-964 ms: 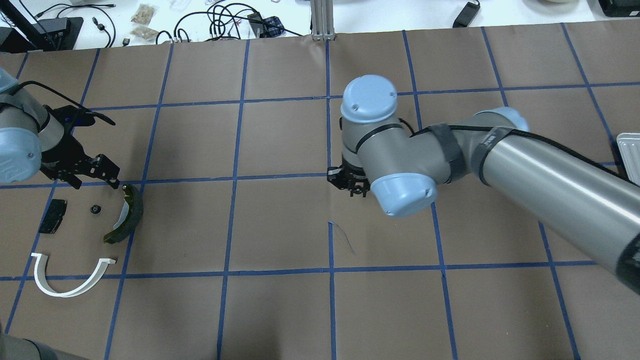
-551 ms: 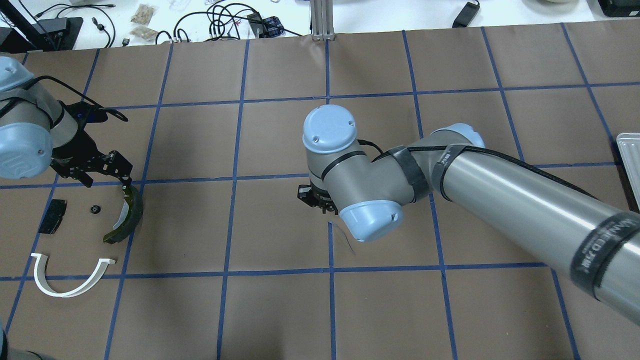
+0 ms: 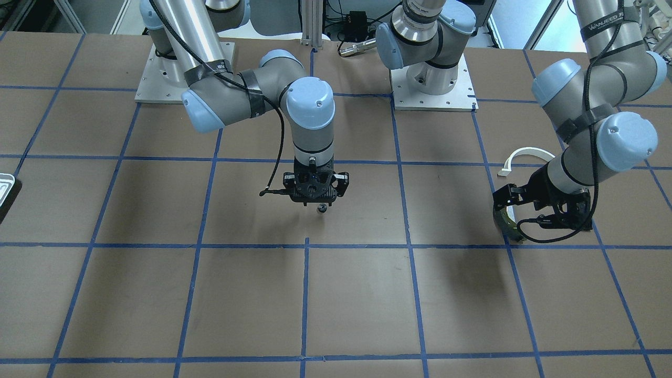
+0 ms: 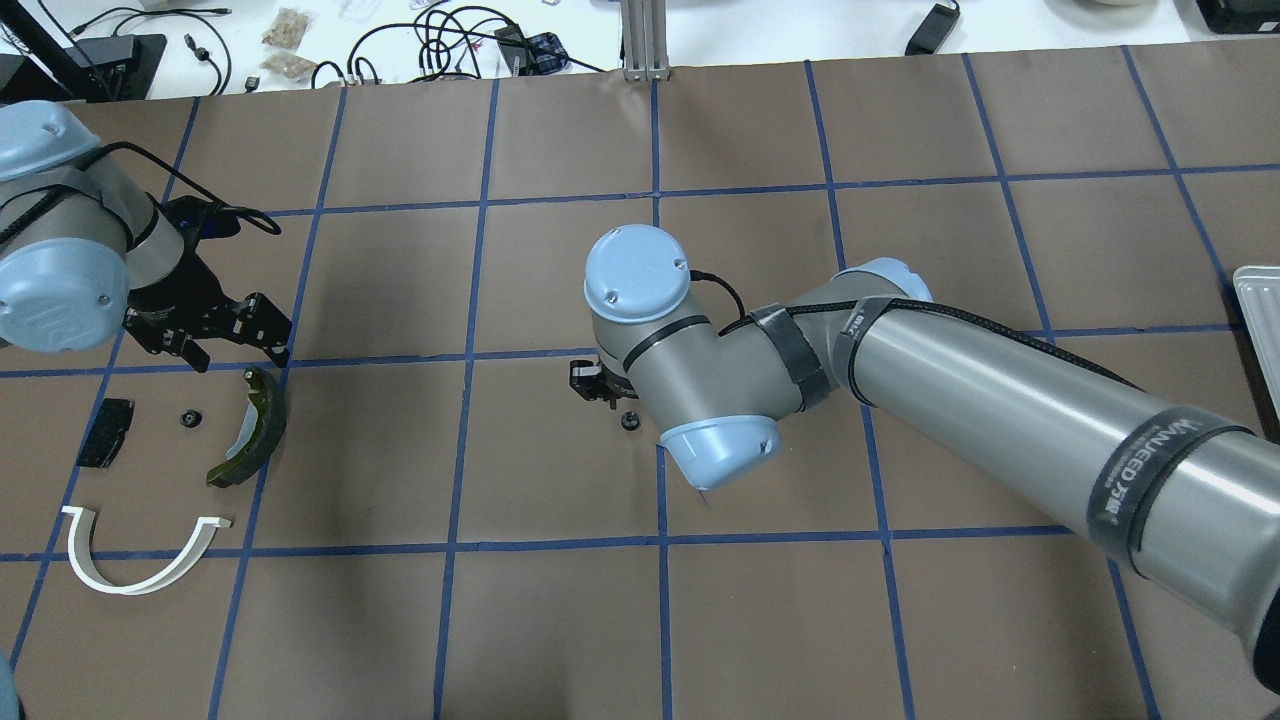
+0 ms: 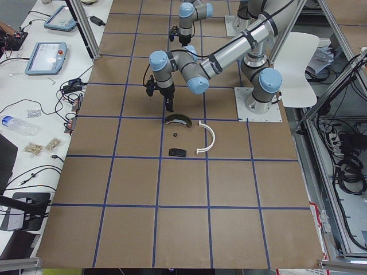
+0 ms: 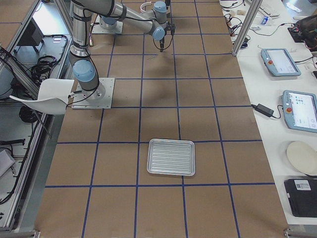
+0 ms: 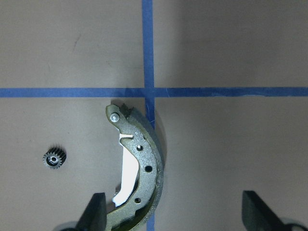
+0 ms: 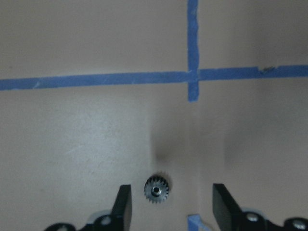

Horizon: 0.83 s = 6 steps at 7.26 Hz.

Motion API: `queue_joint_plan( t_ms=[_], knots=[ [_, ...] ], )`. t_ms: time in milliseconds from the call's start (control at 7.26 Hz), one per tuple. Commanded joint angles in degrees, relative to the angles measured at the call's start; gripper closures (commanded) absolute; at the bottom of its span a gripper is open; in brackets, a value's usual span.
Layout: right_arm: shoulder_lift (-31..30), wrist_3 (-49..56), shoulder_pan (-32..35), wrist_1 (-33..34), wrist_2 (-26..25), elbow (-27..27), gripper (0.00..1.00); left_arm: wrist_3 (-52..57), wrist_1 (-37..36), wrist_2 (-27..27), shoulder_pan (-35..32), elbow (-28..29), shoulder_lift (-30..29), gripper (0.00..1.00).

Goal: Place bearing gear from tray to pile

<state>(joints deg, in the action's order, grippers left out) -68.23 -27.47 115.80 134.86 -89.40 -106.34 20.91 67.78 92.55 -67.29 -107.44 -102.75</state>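
Note:
My right gripper (image 8: 171, 207) is open over the middle of the table, also seen in the front view (image 3: 316, 202). A small dark bearing gear (image 8: 156, 191) lies between its fingers without touching them; it also shows in the overhead view (image 4: 630, 420). The white ridged tray (image 6: 172, 157) is far off at the table's right end. The pile is at the left: a white half-ring arch (image 4: 128, 588), a dark brake shoe (image 4: 255, 430), a black pad (image 4: 105, 432) and another small gear (image 4: 188, 419). My left gripper (image 4: 240, 345) is open and empty above the brake shoe (image 7: 144, 168).
Brown paper with blue tape grid lines covers the table. Cables and small items lie past the far edge (image 4: 450, 45). My right arm's long forearm (image 4: 1000, 400) stretches across the right half of the table.
My right arm swung left toward the table's middle, and the gear now shows below its open gripper. My left gripper moved over the brake shoe's top end.

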Motion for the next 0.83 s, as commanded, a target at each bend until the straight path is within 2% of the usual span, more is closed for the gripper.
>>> queue_joint_plan(
  t_ms=[0,138,413,551,689],
  knots=[
    [-6.09,6.34,-7.57,-5.35,0.54,0.7,0.0,-4.0,0.42,-0.97,-2.65,-0.14,0.62,0.0],
    [-9.09,11.25,-10.74,-6.88,0.02,0.7,0.0,-10.12,0.42,-0.54,-8.07,-0.05,1.14,0.0],
    [-16.03,13.31,-15.23,-15.9,0.1,0.78,0.0,-19.47,-1.32,-1.32,-20.28,0.82,-0.24,0.0],
    [-19.72,13.32,-16.9,-19.43,0.54,2.35,0.0,-24.29,-2.47,-2.63,-26.69,1.61,-1.74,0.0],
    [-21.15,13.23,-17.44,-26.77,0.45,6.98,0.0,-30.16,-4.39,-2.73,-32.76,1.71,-3.23,0.0]
  ],
)
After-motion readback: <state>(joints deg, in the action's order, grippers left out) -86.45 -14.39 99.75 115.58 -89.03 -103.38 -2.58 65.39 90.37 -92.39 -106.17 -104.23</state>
